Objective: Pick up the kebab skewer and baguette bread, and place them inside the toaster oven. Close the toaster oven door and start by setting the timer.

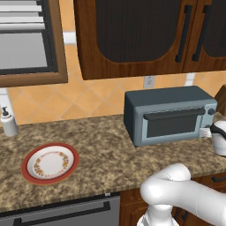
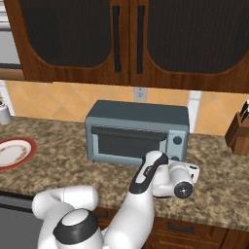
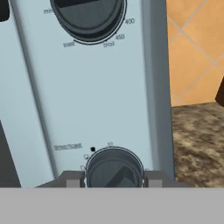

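Left base view, left to right. Soap dispenser (image 1: 8,122) at the far left on the counter (image 1: 101,145). Next, lower left of the frame, a red-rimmed plate (image 1: 50,163); nothing lies on it, no skewer, no bread. Right of centre, the toaster oven (image 1: 169,114) against the tiled wall, its door (image 1: 174,122) shut, bar handle across the top of the glass. At the right edge, the white hand sits against the oven's front right corner; the fingertips are hard to make out from here.

Right base view. Plate at the far left edge, oven in the middle of the frame, knife block (image 2: 239,131) at the far right. The arm rises from the lower left and reaches to the oven's knob panel; the gripper (image 2: 195,173) is low at the oven's right front.

Hand view. Temperature dial (image 3: 89,16) at the top, marked toast, broil, 450, 400. At the bottom centre the timer knob (image 3: 114,168) sits between the two dark fingertips (image 3: 72,179), one on each side of it. The fingers appear to touch the knob's rim, so likely a pinch on it, though the bottom of the frame cuts off the contact.

Progress, as a judgement: the food is probably inside and the door is closed. Only the timer turn is left, and the hand is placed for it.
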Tool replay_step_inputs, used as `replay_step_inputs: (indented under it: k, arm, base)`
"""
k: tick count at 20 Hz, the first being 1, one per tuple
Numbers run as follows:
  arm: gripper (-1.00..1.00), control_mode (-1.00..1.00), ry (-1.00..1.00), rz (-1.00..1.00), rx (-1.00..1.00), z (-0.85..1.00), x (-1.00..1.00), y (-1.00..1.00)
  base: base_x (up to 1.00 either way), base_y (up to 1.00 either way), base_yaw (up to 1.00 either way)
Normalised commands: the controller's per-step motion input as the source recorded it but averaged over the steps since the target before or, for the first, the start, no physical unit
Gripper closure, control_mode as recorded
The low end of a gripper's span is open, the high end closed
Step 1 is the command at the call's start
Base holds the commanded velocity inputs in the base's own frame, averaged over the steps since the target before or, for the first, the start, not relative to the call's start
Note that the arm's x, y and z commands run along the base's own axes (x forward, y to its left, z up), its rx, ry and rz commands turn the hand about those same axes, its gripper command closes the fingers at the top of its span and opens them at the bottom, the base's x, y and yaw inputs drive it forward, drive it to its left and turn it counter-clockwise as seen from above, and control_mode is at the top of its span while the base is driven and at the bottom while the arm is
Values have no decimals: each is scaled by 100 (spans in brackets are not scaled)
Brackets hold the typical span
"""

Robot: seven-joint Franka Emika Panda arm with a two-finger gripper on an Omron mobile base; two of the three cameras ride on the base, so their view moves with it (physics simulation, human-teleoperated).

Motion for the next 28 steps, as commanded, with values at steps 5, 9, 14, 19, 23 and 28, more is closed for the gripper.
replay_step_inputs:
  k: [5,9,14,19,23,28]
  arm:
    - [100,-100,0,0,0,0,0,0]
    - [100,-100,0,0,0,0,0,0]
    - [100,-100,-2,0,0,0,11,0]
    - [100,-100,-9,0,0,-8,23,0]
    - [100,-100,-3,0,0,-1,6,0]
    - [100,-100,0,0,0,0,0,0]
  base:
    - [0,0,0]
    - [0,0,0]
    - [0,0,0]
    - [0,0,0]
    - [0,0,0]
    - [0,0,0]
